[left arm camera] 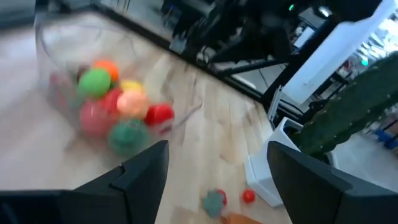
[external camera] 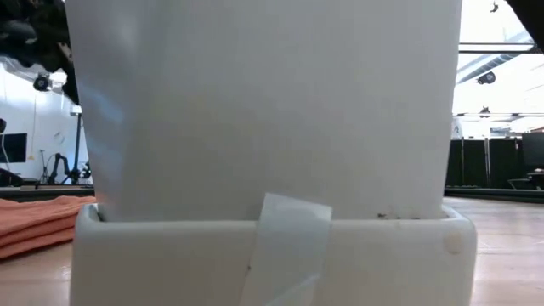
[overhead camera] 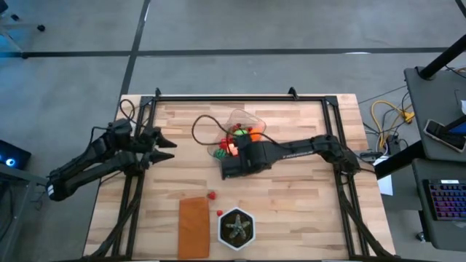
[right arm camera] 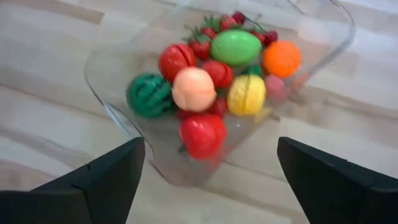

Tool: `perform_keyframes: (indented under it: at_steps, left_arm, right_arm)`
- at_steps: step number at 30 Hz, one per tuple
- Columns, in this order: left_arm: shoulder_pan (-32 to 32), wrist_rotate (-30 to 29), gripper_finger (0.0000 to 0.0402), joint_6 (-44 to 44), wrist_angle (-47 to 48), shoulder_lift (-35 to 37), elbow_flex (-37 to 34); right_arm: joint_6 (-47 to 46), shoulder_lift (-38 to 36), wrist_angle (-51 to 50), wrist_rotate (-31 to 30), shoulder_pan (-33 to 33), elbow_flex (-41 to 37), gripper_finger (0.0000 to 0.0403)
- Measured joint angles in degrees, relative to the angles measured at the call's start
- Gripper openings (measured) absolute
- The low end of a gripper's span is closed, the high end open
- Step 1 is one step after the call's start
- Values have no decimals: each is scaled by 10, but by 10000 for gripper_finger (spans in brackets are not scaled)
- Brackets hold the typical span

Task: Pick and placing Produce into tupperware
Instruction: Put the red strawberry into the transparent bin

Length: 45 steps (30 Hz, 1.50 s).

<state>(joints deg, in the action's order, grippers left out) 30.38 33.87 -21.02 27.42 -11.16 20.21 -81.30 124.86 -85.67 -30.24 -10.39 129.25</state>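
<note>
Right gripper (right arm camera: pixel 208 180), fingers spread and empty, hovers over the tupperware (overhead camera: pixel 244 124) at table centre; left gripper (left arm camera: pixel 217 180), also spread, waits near the left edge. Produce (right arm camera: pixel 211 81) fills the clear container; two red strays (overhead camera: pixel 212 195) lie near the potted plant (overhead camera: pixel 237 228). Judged light, hard, smooth and prone to rolling; pinch each across its widest part.
</note>
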Motion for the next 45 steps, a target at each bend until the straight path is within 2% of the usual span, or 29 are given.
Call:
perform_keyframes:
  at_steps: [5,9,11,15,18,20,22,24,31,35,39,45]
  left_arm:
    - [-1,-1,257,22,-57,-23,12]
    - [-2,1,257,-50,-197,-69,32]
    - [-1,1,257,-65,-238,-104,63]
    - [-6,29,257,-45,-185,-202,146]
    - [-31,49,257,37,-84,-291,185]
    - [-61,47,257,80,-49,-328,194]
    - [-106,23,257,92,-31,-347,186]
    - [-164,-23,251,94,-57,-347,187]
    - [-395,-308,196,95,-38,-324,158]
    - [-478,-417,177,100,-47,-353,155]
    - [-505,-447,178,94,-51,-406,155]
    - [-519,-425,215,46,-85,-503,155]
  right_arm:
    - [-62,0,-45,-5,-32,0,359]
    - [-97,-2,-43,-12,-44,0,359]
    - [-108,-6,-43,-13,-46,0,359]
    - [-111,-14,-44,-14,-46,0,359]
    - [-112,-20,-43,-24,-46,0,359]
    - [-111,-25,-43,-33,-46,0,359]
    - [-111,-30,-44,-37,-46,0,359]
    - [-111,-35,-43,-44,-46,0,359]
    - [-89,-42,-43,-49,-46,-4,359]
    - [-96,-50,-43,-84,-45,-10,359]
    - [-96,-65,-43,-108,-34,-19,359]
    - [-62,-79,-43,-110,-23,-27,359]
